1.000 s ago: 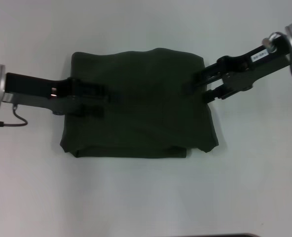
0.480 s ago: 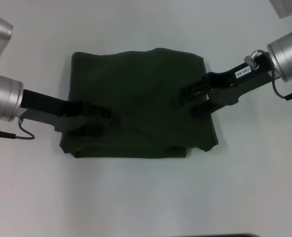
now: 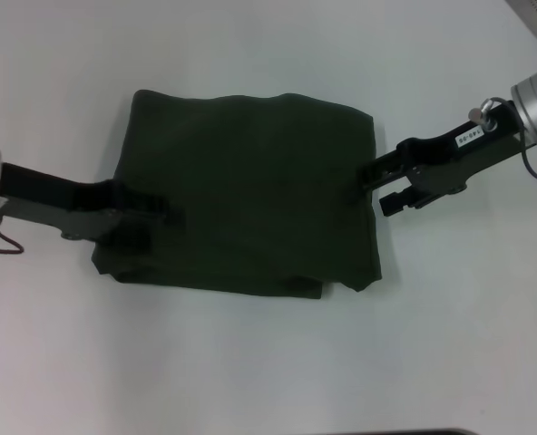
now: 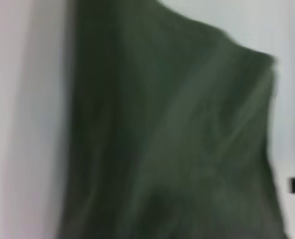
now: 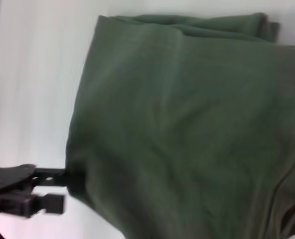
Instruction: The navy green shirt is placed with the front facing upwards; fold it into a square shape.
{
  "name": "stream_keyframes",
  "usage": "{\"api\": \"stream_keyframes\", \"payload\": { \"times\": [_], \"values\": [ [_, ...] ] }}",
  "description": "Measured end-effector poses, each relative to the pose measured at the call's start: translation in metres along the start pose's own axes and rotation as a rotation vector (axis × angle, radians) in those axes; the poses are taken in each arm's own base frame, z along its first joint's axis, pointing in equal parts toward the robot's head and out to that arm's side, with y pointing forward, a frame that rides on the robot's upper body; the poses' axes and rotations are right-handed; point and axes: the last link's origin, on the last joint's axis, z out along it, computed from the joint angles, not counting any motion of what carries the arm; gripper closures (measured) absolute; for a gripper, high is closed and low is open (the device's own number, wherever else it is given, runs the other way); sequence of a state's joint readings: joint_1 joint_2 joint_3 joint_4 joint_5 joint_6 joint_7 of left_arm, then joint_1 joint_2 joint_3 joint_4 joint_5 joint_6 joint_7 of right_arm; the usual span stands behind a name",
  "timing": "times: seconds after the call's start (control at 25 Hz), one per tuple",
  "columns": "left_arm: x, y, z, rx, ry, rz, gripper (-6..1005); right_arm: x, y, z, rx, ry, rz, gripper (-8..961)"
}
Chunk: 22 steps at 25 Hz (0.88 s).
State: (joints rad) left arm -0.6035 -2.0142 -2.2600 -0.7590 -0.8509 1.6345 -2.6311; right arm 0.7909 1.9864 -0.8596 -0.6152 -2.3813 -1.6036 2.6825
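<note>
From the left edge of the table the left gripper (image 3: 164, 216) reaches in low, its black tip over the left border of the navy green shirt (image 3: 250, 190); whether its jaws are apart or together cannot be told, since they merge with the dark cloth. The shirt lies flat in the middle of the white table (image 3: 250, 362), folded into a rough rectangle with plain green cloth facing up. Its far edge is fairly straight, while the near edge runs slightly askew, with layered folds showing at the near corners. The left wrist view shows blurred green cloth (image 4: 167, 139) against the pale table and a black fingertip at the right edge. At the shirt's right border sits the right gripper (image 3: 377, 186), its arm coming in from the table's right edge; its jaws stand wide apart, just off the cloth's edge and holding nothing. The right wrist view shows the folded shirt (image 5: 187, 129) with the right gripper at its border.
</note>
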Motion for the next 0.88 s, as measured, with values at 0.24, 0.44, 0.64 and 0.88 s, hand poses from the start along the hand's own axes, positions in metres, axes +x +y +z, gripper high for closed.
{"api": "stream_keyframes", "payload": {
  "times": [0.24, 0.44, 0.64, 0.88],
  "values": [
    [0.002, 0.016, -0.013, -0.126, 0.024, 0.059, 173, -0.009, 0.005, -0.011, 0.0, -0.031, -0.021, 139],
    [0.025, 0.025, -0.012, -0.124, 0.12, 0.059, 173, -0.03, 0.006, -0.029, 0.036, -0.149, -0.04, 139],
    [0.051, 0.031, -0.002, -0.07, 0.225, 0.038, 173, -0.044, 0.001, -0.037, 0.078, -0.247, -0.023, 140],
    [0.067, 0.044, 0.011, -0.055, 0.263, 0.054, 173, -0.046, 0.0, -0.045, 0.052, -0.272, 0.005, 140]
  ]
}}
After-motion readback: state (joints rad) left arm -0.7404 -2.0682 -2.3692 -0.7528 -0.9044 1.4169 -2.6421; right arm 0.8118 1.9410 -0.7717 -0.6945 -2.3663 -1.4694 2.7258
